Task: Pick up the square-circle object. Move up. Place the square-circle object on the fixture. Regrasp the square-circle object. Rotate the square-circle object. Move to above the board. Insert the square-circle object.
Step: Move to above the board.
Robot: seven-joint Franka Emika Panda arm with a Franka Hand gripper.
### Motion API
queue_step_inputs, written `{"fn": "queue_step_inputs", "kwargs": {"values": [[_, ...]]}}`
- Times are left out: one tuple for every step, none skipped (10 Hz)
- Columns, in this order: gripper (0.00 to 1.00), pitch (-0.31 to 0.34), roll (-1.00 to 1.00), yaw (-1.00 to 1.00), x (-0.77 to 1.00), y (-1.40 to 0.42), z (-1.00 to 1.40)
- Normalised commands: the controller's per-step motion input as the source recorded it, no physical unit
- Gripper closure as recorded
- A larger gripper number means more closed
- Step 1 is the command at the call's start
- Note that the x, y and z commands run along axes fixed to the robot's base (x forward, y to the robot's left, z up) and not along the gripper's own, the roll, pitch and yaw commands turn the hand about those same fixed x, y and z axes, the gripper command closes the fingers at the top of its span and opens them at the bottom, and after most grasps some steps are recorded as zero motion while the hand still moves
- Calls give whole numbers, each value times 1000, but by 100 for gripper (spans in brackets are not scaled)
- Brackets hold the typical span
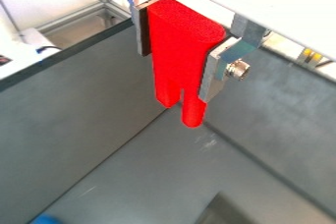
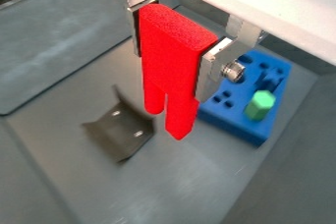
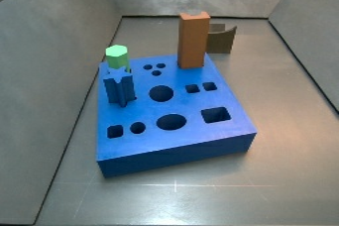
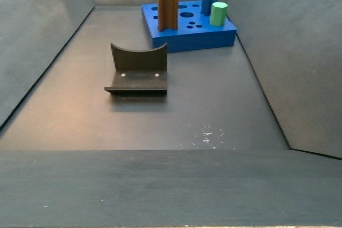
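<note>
Square-circle object (image 2: 168,71) upright in tool (image 2: 178,43)

One gripper (image 2: 178,53) hangs above the floor, clamped on one red block (image 2: 171,71). There is one blue board (image 3: 172,111), one dark fixture (image 4: 136,69), one tall brown block (image 3: 193,40) and one green-topped peg (image 3: 117,57).
</note>
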Motion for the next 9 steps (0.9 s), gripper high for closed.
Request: {"fn": "queue_step_inputs", "kwargs": {"values": [[100, 220, -71, -20, 107, -1000, -73], [100, 150, -28, -11, 111, -1000, -67], [100, 107, -13, -2, 116, -1000, -65], [100, 85, -7, 7, 123, -1000, -63], [100, 80, -5, 6, 129, -1000, -61], [100, 75, -3, 10, 141, -1000, -60], [100, 74, -14, 7, 148, -1000, -60], [100, 65, 6, 10, 167, -1000, -56], [100, 62, 10, 10, 184, -1000, -56]]}}
